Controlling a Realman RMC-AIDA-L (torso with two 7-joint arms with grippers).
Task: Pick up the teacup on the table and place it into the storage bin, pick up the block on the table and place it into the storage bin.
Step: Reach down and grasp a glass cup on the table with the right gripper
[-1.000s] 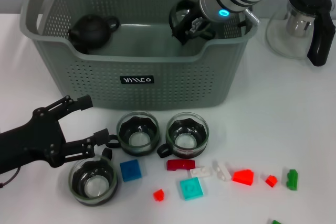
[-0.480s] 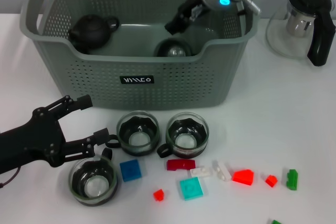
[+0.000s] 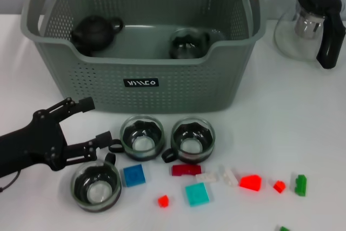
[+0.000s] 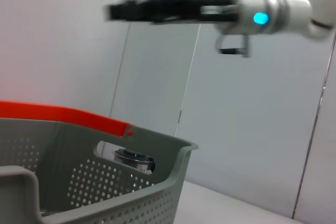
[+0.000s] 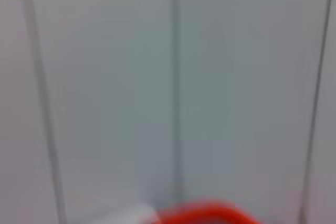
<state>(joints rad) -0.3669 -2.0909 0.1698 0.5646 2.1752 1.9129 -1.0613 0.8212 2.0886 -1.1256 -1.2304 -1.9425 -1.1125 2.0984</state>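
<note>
Inside the storage bin (image 3: 162, 74), a glass teacup (image 3: 188, 44) is seen lying against the front wall, with a black teapot (image 3: 96, 32) further along the same wall. On the counter (image 3: 303, 128), just beside the left claw (image 3: 93, 124), three more glass teacups are found: one (image 3: 97, 185) directly below the claw's lower finger, one (image 3: 141, 136) just past the fingertips, and one (image 3: 190, 138) beyond that. A blue block (image 3: 134, 176) is placed between the nearest two cups, and a teal block (image 3: 197, 193), a dark red block (image 3: 186, 170) and a small red block (image 3: 163, 200) are scattered farther from the claw. The left claw is held wide open and empty above the counter, in front of the bin. The right claw (image 4: 137, 11) is visible only in the left wrist view, raised high above the bin, nothing gripped; how far it is open cannot be told. A glass kettle (image 3: 316, 24) is set well apart, to the right of the bin.
</note>
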